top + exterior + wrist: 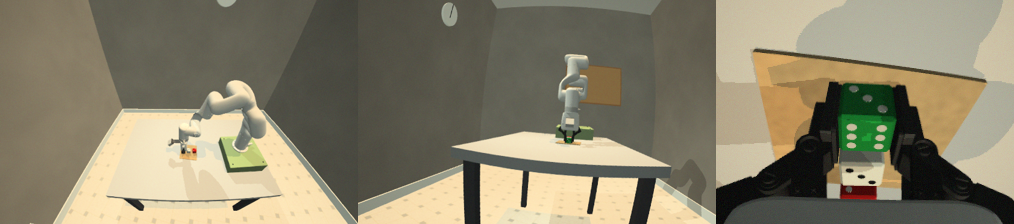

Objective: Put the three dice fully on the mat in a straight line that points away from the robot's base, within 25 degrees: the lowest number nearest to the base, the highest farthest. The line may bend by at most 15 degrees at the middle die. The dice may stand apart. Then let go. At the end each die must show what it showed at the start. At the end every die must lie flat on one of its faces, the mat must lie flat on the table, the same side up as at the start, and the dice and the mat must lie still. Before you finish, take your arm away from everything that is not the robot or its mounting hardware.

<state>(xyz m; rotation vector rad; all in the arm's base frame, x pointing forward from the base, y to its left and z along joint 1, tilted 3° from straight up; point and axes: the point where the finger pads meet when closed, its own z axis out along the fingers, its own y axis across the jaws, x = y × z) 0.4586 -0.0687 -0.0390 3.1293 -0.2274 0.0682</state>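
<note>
The tan mat (pixel 789 96) lies flat on the table; it also shows in the top view (pixel 188 155) and the exterior view (pixel 569 143). My gripper (pixel 866 101) is shut on the green die (pixel 866 123), low over the mat's far part; the die also shows in the exterior view (pixel 569 139). In the top view the black fingers (pixel 182 150) hide the green die. The white die (pixel 860 175) sits on the mat just behind it, toward the base, also seen in the top view (pixel 188 150). The red die (pixel 857 193) (pixel 194 150) sits behind the white one, nearest the base, on the mat.
The green base block (pixel 242 153) stands to the right of the mat on the grey table top (pixel 193 168). A brown board (pixel 602 85) hangs on the back wall.
</note>
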